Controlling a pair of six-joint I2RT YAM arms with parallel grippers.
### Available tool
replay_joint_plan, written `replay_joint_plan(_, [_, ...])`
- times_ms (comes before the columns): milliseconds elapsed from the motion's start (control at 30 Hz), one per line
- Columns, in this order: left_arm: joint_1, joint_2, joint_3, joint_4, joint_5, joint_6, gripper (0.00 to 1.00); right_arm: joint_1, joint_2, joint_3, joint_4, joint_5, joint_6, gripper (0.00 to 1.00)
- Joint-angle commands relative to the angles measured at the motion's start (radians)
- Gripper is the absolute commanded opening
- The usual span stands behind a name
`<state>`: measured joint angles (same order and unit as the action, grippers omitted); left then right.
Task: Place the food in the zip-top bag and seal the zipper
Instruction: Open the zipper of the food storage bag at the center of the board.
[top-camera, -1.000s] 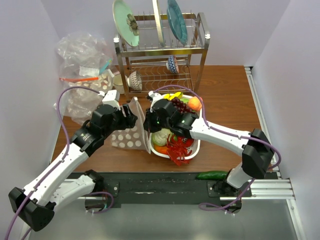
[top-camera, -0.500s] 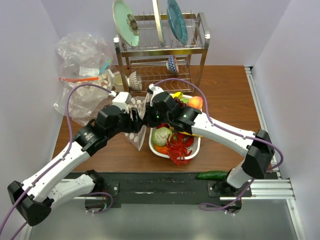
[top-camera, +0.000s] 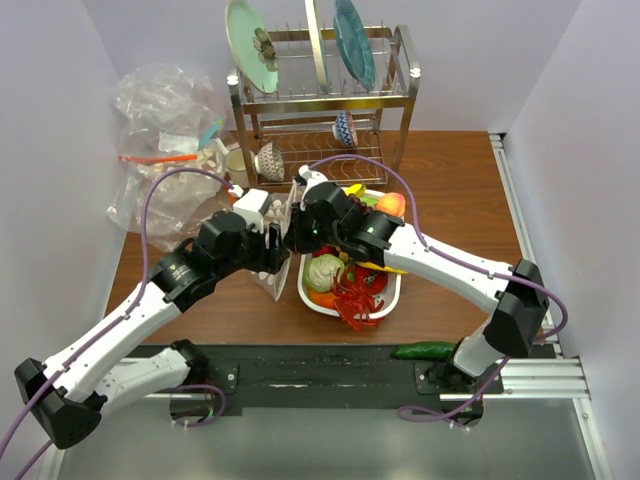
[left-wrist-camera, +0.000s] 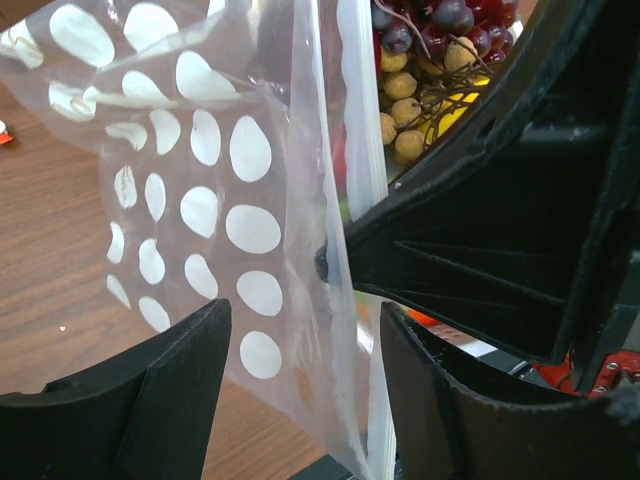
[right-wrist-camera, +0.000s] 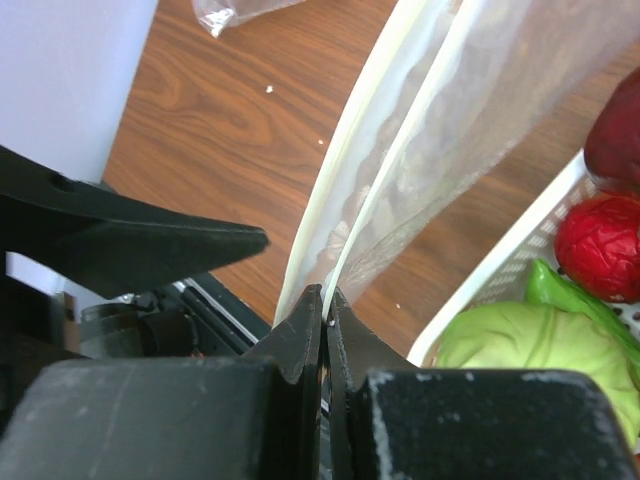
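Zip-top bag (top-camera: 272, 278): hangs on edge between the two grippers, just left of the white tray (top-camera: 390, 292), over the brown table (top-camera: 450, 200). Whether its lower corner touches the wood cannot be told.

Near edge: a green cucumber (top-camera: 423, 350) lies beside the right arm's base.

Left gripper (left-wrist-camera: 305, 330): jaws apart, one on each side of the dotted sheet (left-wrist-camera: 210, 200), with clear space to the left finger only and the bag's edge right by the right one. Nothing is clamped.

Right gripper (right-wrist-camera: 325, 300): jaws together, pinching the bag's mouth edge. The pale zipper (right-wrist-camera: 345, 160) runs up and away from the pinch, and the clear film (right-wrist-camera: 470, 120) spreads to its right. From overhead, this gripper (top-camera: 298, 232) sits right beside the left one (top-camera: 272, 245).

Tray: holds a red lobster (top-camera: 358, 300) draped over the near rim, a pale green cabbage (top-camera: 323, 272) behind it, a round red fruit (right-wrist-camera: 600, 235) and dark grapes (left-wrist-camera: 450, 15). All food but the cucumber is in the tray; none shows inside the bag.

Far side: a metal dish rack (top-camera: 320, 110) with upright plates (top-camera: 250, 45), and a bulky clear bag (top-camera: 165, 130) at far left.
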<state>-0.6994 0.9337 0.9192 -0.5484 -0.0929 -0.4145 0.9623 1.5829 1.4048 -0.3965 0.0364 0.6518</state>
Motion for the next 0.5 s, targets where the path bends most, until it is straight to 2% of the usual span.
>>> replay_joint_plan(0, [-0.008,-0.007,0.03,0.004,0.019,0.052,0.66,0.004,0.003,0.056,0.013,0.005,0.017,0.0])
replay_joint_plan(100, [-0.012,0.01,0.021,0.022,0.006,0.056,0.61,0.004,0.002,0.057,0.016,-0.004,0.022,0.0])
replay_joint_plan(167, [-0.017,0.024,0.021,0.03,-0.03,0.054,0.52,0.004,0.003,0.057,0.013,-0.004,0.022,0.0])
replay_joint_plan(467, [-0.022,0.024,0.058,-0.002,-0.102,0.069,0.39,0.006,0.019,0.053,-0.021,0.022,0.003,0.0])
